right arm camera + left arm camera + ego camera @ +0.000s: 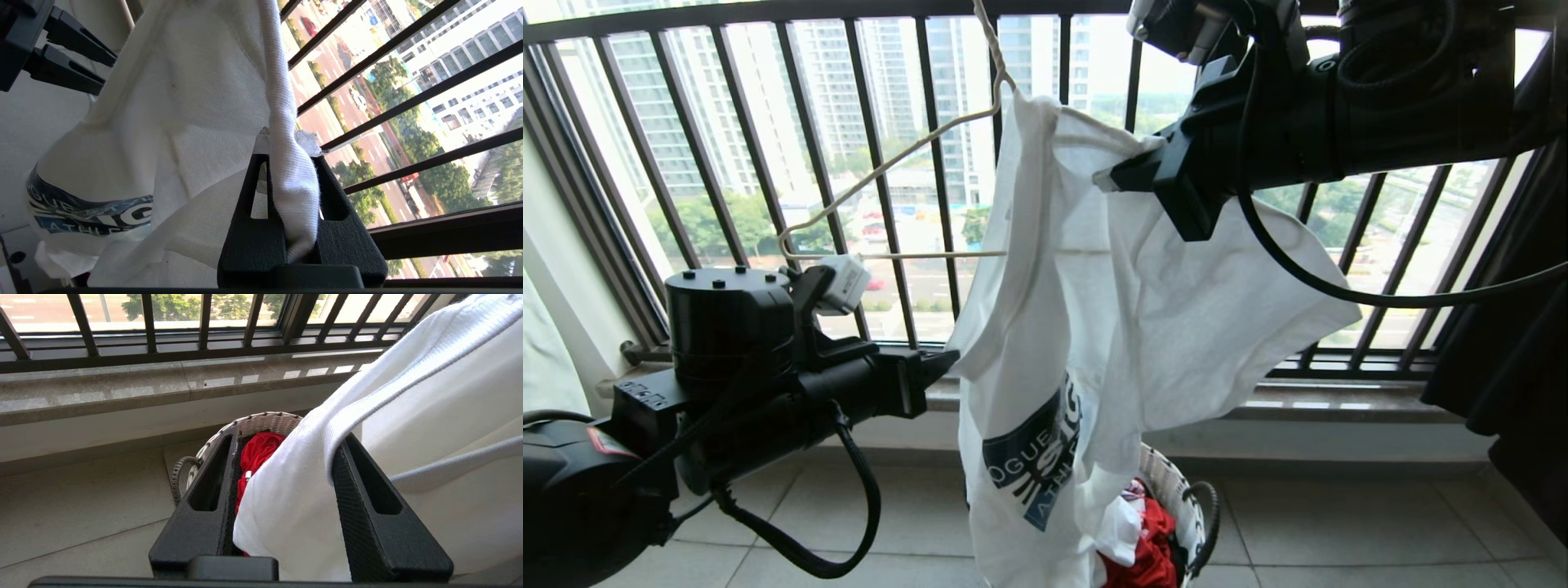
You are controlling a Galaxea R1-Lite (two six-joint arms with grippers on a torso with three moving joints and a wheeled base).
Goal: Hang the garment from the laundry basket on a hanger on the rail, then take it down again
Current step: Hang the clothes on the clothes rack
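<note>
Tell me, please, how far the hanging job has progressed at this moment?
Done: the T-shirt is out of the basket. In hand: the right end effector pinches its edge; fabric lies between the left end effector fingers. Left: the hanger still shows one bare arm.

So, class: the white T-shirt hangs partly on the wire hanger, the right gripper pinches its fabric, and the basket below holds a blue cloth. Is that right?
Not quite. The cloth in the basket is red, not blue, as the left wrist view shows. The rest stands: the T-shirt hangs partly on the hanger, and the right gripper pinches its fabric.
</note>
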